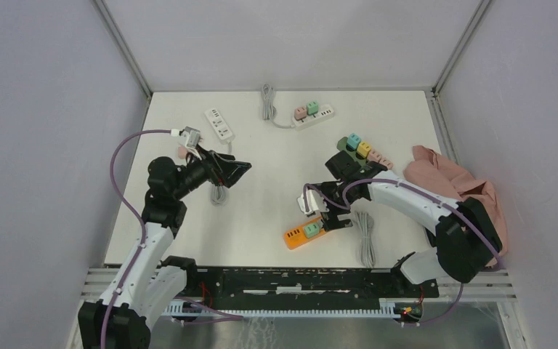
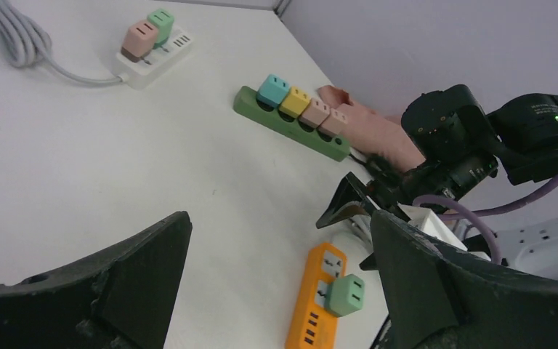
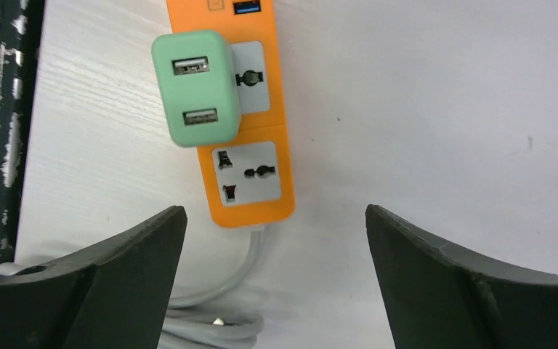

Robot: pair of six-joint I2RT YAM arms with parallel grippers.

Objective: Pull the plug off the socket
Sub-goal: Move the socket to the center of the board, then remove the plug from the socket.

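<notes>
Top external view: a white table (image 1: 276,182) with two robot arms mounted at its near edge. The right gripper (image 1: 328,216) hangs just over the far end of an orange power strip (image 1: 296,235) that lies near the table's front edge, right of centre. A mint-green plug (image 1: 311,230) stands on that strip.

In the right wrist view the plug's face shows two USB ports, and it sits on the strip's second socket panel from the cable end, overhanging one long edge (whether its pins are fully seated cannot be told). The right gripper's two dark fingers are spread wide to either side, with nothing between them and touching neither plug nor strip. The end socket nearest the white cable (image 3: 241,280) is bare.

The left gripper (image 1: 237,171) is raised over the table's left half, well apart from the strip, its fingers also spread wide and holding nothing.

A green power strip (image 1: 346,147) carrying coloured plugs lies just beyond the right gripper.
</notes>
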